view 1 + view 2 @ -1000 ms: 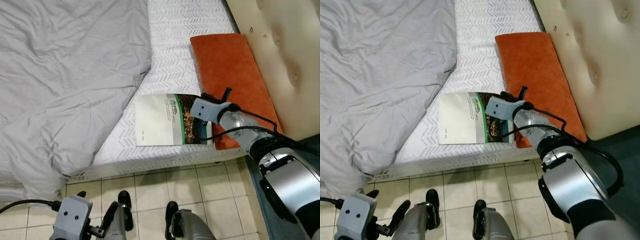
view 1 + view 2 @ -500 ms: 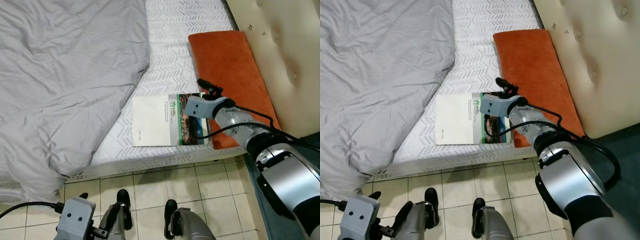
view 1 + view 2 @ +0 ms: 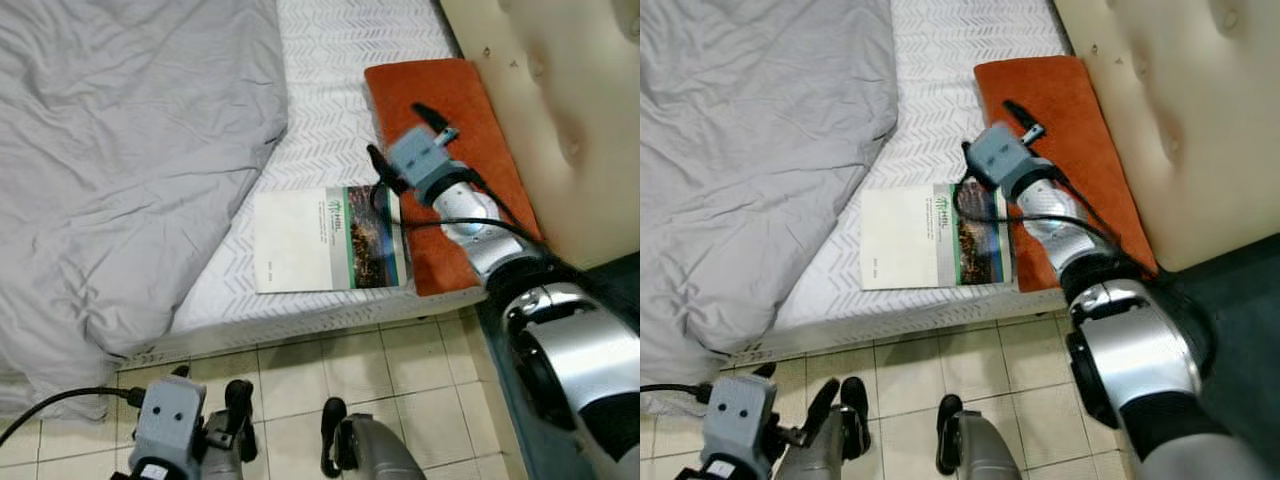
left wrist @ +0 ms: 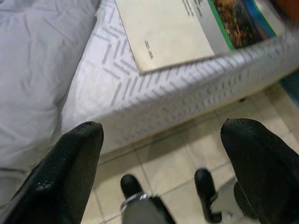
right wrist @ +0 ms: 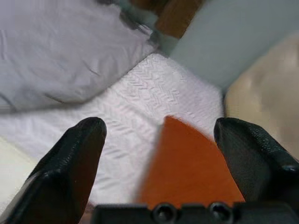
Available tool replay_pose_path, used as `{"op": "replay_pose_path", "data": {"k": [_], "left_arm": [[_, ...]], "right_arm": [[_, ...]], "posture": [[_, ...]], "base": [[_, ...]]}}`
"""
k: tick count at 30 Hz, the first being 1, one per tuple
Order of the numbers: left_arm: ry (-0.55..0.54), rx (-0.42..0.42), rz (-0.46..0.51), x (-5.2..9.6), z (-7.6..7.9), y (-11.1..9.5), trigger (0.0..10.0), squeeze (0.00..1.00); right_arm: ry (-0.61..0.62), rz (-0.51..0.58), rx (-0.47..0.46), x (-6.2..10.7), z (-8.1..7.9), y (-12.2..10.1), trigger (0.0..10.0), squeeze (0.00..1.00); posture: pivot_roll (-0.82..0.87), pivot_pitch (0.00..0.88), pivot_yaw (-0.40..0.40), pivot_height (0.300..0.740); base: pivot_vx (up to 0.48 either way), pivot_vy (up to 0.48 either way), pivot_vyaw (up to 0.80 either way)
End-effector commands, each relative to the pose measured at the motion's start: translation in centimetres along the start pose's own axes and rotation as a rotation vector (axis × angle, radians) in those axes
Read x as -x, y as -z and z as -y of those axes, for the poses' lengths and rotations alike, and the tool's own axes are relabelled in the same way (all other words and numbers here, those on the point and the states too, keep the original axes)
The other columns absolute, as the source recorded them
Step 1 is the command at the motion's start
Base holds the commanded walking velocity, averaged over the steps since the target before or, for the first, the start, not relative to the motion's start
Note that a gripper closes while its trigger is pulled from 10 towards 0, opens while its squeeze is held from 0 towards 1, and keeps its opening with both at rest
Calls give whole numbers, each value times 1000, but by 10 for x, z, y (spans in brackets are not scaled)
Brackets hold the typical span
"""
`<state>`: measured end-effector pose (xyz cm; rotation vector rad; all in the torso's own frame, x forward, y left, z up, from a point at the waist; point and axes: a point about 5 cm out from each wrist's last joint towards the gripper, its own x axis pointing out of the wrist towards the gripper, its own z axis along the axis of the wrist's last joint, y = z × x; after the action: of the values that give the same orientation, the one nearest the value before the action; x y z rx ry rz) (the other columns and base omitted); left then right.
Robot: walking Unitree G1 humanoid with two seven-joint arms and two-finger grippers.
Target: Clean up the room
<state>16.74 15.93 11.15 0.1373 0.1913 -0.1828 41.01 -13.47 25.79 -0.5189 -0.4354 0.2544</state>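
In the left eye view, a magazine (image 3: 328,238) is seen lying flat on the bare sheet of the bed (image 3: 340,60), close to the bed's near edge. An orange cushion (image 3: 450,170) lies at the magazine's 3 o'clock, touching or just beside it, with a cream headboard (image 3: 560,110) beyond. A rumpled grey duvet (image 3: 120,160) covers the bed toward 9 o'clock. The right hand (image 3: 408,142) is held above the cushion's inner edge, at about 1 o'clock from the magazine, fingers spread and nothing gripped. The left hand (image 3: 205,425) hangs low over the tiled floor (image 3: 420,370).

In the right eye view, the same layout is shown; the magazine is no longer held.

In the left wrist view, the left hand's fingers (image 4: 70,172) are spread wide and empty, with the magazine seen beyond them on the sheet.

In the right wrist view, the fingers (image 5: 70,163) stand wide apart around nothing, the cushion between and beyond them.

The tidying is judged barely begun: the magazine has just been let down on the bed, and the duvet lies unstraightened.
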Motion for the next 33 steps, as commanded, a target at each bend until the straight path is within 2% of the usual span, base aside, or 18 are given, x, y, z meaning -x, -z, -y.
{"op": "replay_pose_path", "data": {"k": [1, 2, 3, 4, 5, 7, 8, 9, 10, 11, 12, 17, 18, 19, 20, 22, 27, 33], "left_arm": [[-4, 7, -54, 0, 3, 13, 10000, 0], [-10, 9, -46, -6, 3, 15, 10000, 0], [-25, 11, -32, -23, 1, 18, 10000, 0], [-25, 11, -32, -23, 1, 18, 10000, 0], [-35, 9, -20, -34, -2, 20, 10000, 0], [-39, 6, -12, -38, -4, 20, 10000, 0], [-43, 1, 3, -45, -7, 18, 10000, 0], [-45, -18, 27, -53, -12, 15, 10000, 0], [-45, -18, 27, -53, -12, 15, 10000, 0], [-49, -31, 39, -63, -17, 14, 10000, 0], [-76, -15, 43, -80, -26, 14, 10000, 0], [-99, 20, 63, -100, -30, 11, 10000, 0], [-109, 33, 90, -107, -31, 5, 10000, 0], [-109, 33, 90, -107, -31, 5, 10000, 0], [-110, 43, 97, -110, -31, 3, 10000, 0], [-87, 55, 112, -121, -24, -3, 10000, 0], [-57, 41, 116, -135, -18, -5, 10000, 0], [-55, 24, 111, -137, -17, -1, 10000, 0]], "right_arm": [[12, -58, -112, 15, -3, 22, 10000, 1000], [40, -79, -177, 23, -5, 32, 10000, 1000], [105, -134, -308, 45, -8, 57, 10000, 1000], [105, -134, -308, 45, -8, 57, 10000, 1000], [176, -175, -383, 62, -6, 73, 10000, 1000], [210, -187, -420, 69, -4, 79, 10000, 1000], [272, -207, -484, 80, -3, 87, 10000, 1000], [357, -215, -573, 96, -5, 95, 10000, 1000], [357, -215, -573, 96, -5, 95, 10000, 1000], [405, -231, -643, 108, -9, 101, 10000, 1000], [464, -293, -749, 132, -26, 113, 10000, 1000], [428, -340, -781, 155, -48, 119, 10000, 1000], [412, -386, -771, 178, -62, 122, 10000, 478], [412, -386, -771, 178, -62, 122, 10000, 478], [393, -409, -757, 188, -68, 124, 10000, 0], [366, -472, -747, 209, -76, 126, 10000, 0], [321, -492, -690, 211, -76, 125, 10000, 0], [319, -519, -670, 215, -72, 124, 10000, 0]], "posture": [[148, 401, -162, 740], [147, 379, -158, 740], [137, 289, -156, 740], [137, 289, -156, 740], [128, 236, -154, 740], [128, 236, -154, 740], [118, 140, -149, 740], [113, 95, -145, 740], [113, 95, -145, 740], [91, 58, -129, 740], [63, 0, -111, 740], [41, 0, -83, 740], [30, 0, -75, 740], [30, 0, -75, 740], [14, 0, -59, 740], [-8, 0, -36, 740], [-33, 0, -14, 740], [-34, 0, -18, 740]], "base": [[0, 0, 0], [0, 0, 0], [0, 0, 0], [0, 0, 0], [0, 0, 0], [0, 0, 0], [0, 0, 0], [0, 0, 0], [0, 0, 0], [0, 0, 0], [0, 0, 0], [0, 0, 0], [0, 0, 0], [0, 0, 0], [0, 0, 0], [0, 0, 0], [0, 100, 0], [0, 426, 0]]}}
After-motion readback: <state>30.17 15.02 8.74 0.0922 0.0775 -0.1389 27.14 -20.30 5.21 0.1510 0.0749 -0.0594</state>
